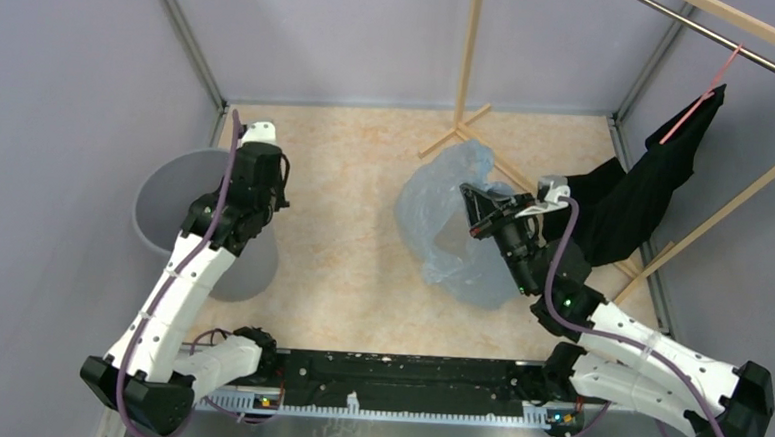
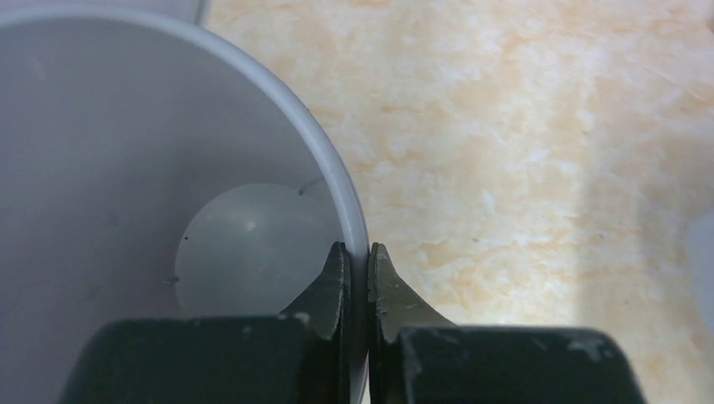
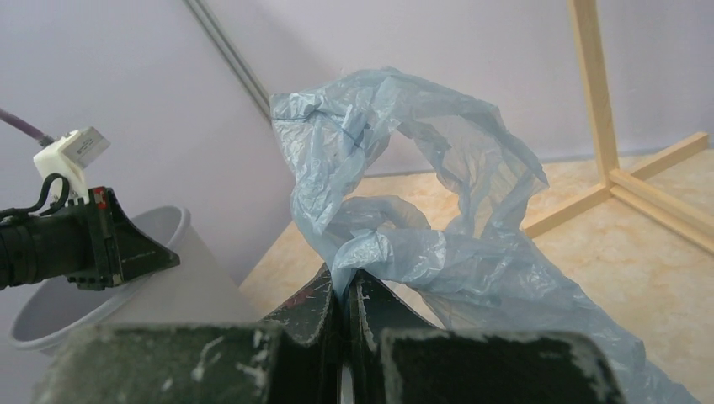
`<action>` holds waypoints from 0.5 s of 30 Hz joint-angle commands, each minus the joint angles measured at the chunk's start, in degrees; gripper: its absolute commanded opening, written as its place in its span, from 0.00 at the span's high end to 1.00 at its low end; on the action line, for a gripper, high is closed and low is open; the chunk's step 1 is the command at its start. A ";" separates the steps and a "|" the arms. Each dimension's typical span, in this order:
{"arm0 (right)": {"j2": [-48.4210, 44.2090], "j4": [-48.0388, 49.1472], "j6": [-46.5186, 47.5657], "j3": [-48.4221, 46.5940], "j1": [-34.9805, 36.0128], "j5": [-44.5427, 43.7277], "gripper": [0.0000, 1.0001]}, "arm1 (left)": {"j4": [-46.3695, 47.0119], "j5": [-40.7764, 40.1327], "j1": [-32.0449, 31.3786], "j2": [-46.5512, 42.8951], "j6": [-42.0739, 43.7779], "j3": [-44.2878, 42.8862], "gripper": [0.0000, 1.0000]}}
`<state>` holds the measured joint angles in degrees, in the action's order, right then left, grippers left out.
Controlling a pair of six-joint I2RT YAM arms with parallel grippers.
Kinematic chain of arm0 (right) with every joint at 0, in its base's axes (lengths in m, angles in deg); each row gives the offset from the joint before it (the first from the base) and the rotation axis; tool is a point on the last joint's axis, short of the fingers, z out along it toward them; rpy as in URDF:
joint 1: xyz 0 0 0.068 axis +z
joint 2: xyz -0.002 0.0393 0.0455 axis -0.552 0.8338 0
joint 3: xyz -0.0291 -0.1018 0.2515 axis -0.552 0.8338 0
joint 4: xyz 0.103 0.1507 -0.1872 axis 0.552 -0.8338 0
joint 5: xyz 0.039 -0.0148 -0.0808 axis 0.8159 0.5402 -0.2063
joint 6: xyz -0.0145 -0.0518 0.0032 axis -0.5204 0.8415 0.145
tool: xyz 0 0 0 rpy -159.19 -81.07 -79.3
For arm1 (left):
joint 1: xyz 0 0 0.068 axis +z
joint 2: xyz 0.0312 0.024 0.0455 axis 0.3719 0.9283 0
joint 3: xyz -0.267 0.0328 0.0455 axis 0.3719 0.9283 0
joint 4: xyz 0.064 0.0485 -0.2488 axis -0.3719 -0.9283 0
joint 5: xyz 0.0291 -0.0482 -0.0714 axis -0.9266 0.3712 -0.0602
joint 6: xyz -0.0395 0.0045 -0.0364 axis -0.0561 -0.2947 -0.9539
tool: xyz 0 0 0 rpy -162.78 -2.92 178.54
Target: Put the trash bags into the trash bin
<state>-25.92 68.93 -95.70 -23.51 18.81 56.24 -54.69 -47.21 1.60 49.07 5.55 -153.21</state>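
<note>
The grey trash bin (image 1: 169,202) stands at the left, its inside bare in the left wrist view (image 2: 126,168). My left gripper (image 2: 358,252) is shut on the bin's right rim, one finger inside the wall and one outside. From above the same gripper (image 1: 254,197) sits over that rim. A crumpled light-blue trash bag (image 1: 443,221) is lifted near the middle of the floor. My right gripper (image 3: 347,282) is shut on a bunched fold of the bag (image 3: 404,194), which billows above and to the right of the fingers. The bin (image 3: 126,295) shows at the left of the right wrist view.
A black garment (image 1: 645,187) hangs from a wooden rack (image 1: 467,62) at the back right, close behind my right wrist. Grey walls enclose the marbled floor (image 1: 348,226) on three sides. A black rail (image 1: 405,380) runs along the near edge between the arm bases.
</note>
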 commanded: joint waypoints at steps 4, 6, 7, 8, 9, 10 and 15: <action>-5.46 -1.99 3.75 0.99 -0.54 -5.17 1.00 | 3.86 27.62 -1.19 1.75 1.87 -7.06 1.00; -6.88 -3.18 4.25 1.10 -0.54 -6.61 1.00 | 5.08 31.92 -4.65 2.37 1.00 -7.75 1.00; -7.64 -3.75 4.31 1.07 -0.60 -7.12 1.00 | 5.15 31.44 -7.55 3.02 0.50 -8.63 1.00; -8.58 -4.40 4.48 0.94 -0.59 -7.38 1.00 | 5.11 29.71 -11.42 3.91 0.15 -9.34 1.00; -9.91 -5.23 5.04 0.58 -0.63 -7.45 1.00 | 5.05 27.04 -16.74 5.30 -0.16 -10.22 1.00; -10.83 -6.69 5.45 -0.03 -0.62 -7.53 1.00 | 5.12 25.46 -20.50 6.35 -0.59 -10.93 1.00; -15.37 -17.95 9.72 -5.24 -0.63 -11.95 1.00 | 6.10 16.40 -36.30 13.00 -0.02 -14.29 1.00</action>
<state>-38.05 58.63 -90.23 -23.40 18.68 48.83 -51.96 -26.01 -25.87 58.34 6.03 -163.63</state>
